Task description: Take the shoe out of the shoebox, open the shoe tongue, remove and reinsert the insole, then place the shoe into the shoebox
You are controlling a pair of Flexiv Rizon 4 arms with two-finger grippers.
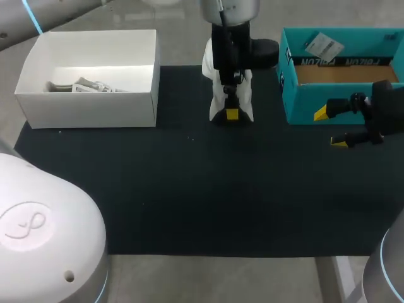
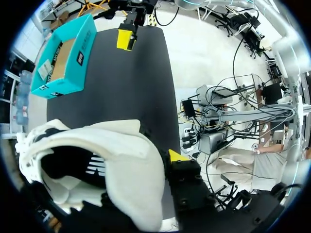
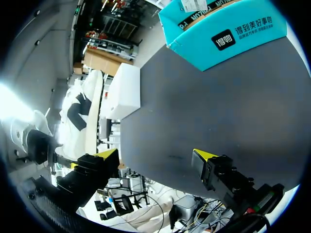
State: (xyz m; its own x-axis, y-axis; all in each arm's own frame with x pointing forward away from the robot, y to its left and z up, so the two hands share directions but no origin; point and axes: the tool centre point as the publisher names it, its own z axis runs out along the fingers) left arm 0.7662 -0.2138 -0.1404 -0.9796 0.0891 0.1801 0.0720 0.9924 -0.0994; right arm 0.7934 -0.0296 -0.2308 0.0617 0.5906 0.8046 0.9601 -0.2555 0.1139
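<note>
A white shoe (image 1: 222,88) with black trim is held in the air above the black mat (image 1: 189,189), between the two boxes. My left gripper (image 1: 231,113) comes down over it from the far side and is shut on its white upper. In the left wrist view the shoe (image 2: 97,165) fills the space by one yellow fingertip (image 2: 177,156); the other finger is hidden behind it. The teal shoebox (image 1: 341,76) sits at the back right, open. My right gripper (image 1: 334,129) hangs open just in front of that box, holding nothing. In the right wrist view the gripper (image 3: 155,155) faces the shoe (image 3: 85,107).
A white open box (image 1: 88,101) with white cables and plugs inside stands at the back left. A white tag (image 1: 323,45) lies on the teal box's far wall. The mat reaches to the near table edge.
</note>
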